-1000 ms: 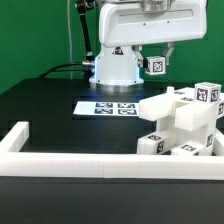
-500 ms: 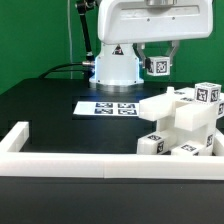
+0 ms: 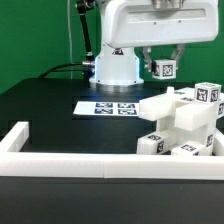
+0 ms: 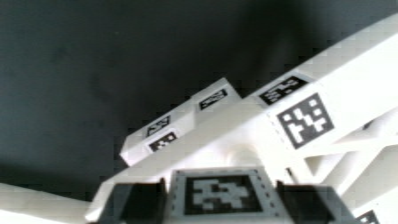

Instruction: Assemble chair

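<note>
Chair pieces [image 3: 185, 125] heaped on the table, well below the jaws gripping a small tagged block [image 3: 163, 69].

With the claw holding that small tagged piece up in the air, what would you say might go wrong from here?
1. The claw pinches only a small tagged block; it may slip or twist.
2. The chair assembly sits against the border rail, leaving little room on that side.
3. Pressing down could shift the stacked white pieces out of alignment.
</note>
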Robot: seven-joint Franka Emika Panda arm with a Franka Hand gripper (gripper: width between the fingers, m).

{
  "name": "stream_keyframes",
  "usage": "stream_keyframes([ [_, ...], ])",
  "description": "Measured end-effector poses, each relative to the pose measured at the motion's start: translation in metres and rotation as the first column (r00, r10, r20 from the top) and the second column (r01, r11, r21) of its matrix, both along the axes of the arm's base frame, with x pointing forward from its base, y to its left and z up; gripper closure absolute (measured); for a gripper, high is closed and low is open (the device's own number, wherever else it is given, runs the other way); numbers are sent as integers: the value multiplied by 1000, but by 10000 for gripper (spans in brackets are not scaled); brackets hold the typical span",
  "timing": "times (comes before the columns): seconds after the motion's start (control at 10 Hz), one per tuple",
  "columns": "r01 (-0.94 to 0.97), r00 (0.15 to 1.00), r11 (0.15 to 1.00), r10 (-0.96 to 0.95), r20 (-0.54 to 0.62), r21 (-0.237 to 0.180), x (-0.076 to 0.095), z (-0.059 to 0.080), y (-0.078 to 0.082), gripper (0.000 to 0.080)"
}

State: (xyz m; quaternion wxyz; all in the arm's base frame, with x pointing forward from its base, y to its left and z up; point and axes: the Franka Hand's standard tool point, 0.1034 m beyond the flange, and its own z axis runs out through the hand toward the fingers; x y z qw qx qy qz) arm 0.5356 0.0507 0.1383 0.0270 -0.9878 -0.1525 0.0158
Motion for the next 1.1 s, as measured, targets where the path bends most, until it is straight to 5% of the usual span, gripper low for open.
stream_keyframes([
  [1.1, 30, 1000, 999, -30, -4, -10, -4, -15, 6, 509],
])
